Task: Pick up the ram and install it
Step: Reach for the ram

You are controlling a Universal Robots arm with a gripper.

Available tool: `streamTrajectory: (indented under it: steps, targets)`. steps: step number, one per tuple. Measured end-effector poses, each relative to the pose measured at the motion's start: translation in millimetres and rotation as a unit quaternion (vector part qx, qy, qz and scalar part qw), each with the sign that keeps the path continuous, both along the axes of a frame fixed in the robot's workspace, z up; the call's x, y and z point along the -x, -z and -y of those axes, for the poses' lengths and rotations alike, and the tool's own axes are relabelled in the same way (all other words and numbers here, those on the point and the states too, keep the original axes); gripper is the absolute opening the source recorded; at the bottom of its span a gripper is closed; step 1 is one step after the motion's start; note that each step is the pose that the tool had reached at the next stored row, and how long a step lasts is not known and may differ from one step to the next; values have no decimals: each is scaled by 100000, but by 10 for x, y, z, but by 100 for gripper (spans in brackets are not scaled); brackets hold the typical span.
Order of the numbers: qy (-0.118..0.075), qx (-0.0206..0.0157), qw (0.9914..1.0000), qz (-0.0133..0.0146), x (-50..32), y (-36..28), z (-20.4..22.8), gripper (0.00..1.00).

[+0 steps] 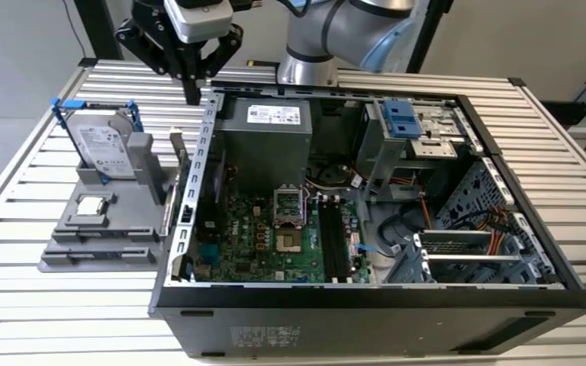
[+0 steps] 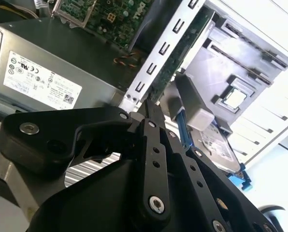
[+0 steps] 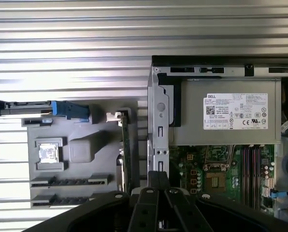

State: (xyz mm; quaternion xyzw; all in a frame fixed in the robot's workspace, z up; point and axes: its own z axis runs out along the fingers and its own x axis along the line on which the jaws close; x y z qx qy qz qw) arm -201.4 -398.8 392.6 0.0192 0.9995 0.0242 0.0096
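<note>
The expansion card is a thin green board standing on edge in the grey holder (image 1: pixel 100 240), just outside the computer case's wall on the exterior view's left. It appears edge-on in the first wrist view (image 3: pixel 126 145) and runs along the case wall in the second wrist view (image 2: pixel 175 58). My gripper (image 1: pixel 191 97) hangs above the table, behind the card's far end and clear of it. Its black fingers look pressed together with nothing between them, in both wrist views (image 2: pixel 151 102) (image 3: pixel 158 175).
The open computer case (image 1: pixel 375 293) lies on its side on the slatted table, with black memory slots (image 1: pixel 334 236) on the motherboard and a grey power supply (image 1: pixel 268 133). The holder also carries a hard drive in a blue frame (image 1: pixel 100 141) and a square processor chip (image 1: pixel 91 204).
</note>
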Motion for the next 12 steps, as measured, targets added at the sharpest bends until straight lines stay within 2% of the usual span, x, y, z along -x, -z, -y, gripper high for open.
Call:
streamTrajectory:
  steps: [12]
  targets:
    - [-17,1,100000,-84,239,0,0,0]
